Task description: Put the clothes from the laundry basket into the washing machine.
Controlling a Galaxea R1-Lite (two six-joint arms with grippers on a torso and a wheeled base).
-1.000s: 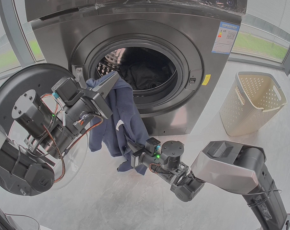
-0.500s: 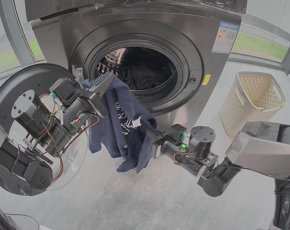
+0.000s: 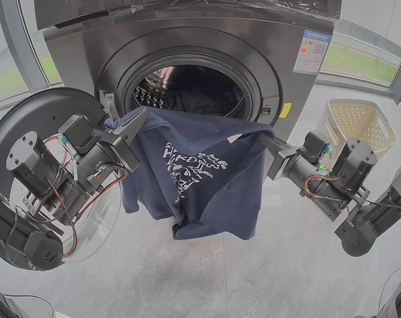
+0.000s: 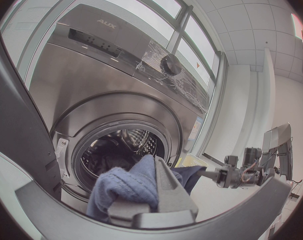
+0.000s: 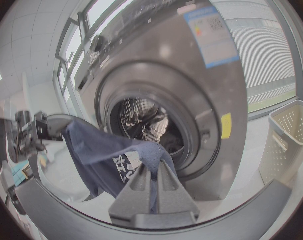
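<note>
T-shirt [image 3: 196, 177], navy with white print, hangs spread across the open mouth of the washing machine [image 3: 209, 36], outside the drum. The left gripper [image 3: 141, 113] is clamped on one upper edge beside the swung-open door [image 3: 37, 111]. The right gripper [image 3: 265, 138] pinches the other, near the cream laundry basket [image 3: 355, 142]. Dark clothing [image 3: 196, 102] lies inside the drum.

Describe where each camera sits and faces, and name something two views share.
Head view: on the head, looking down at the washing machine; both arms, left claw and right claw holding the navy shirt.
Left wrist view: on the left wrist, facing the drum; own claw.
Right wrist view: on the right wrist, facing the drum; own claw.
Shared: both wrist views show the drum and navy shirt.
</note>
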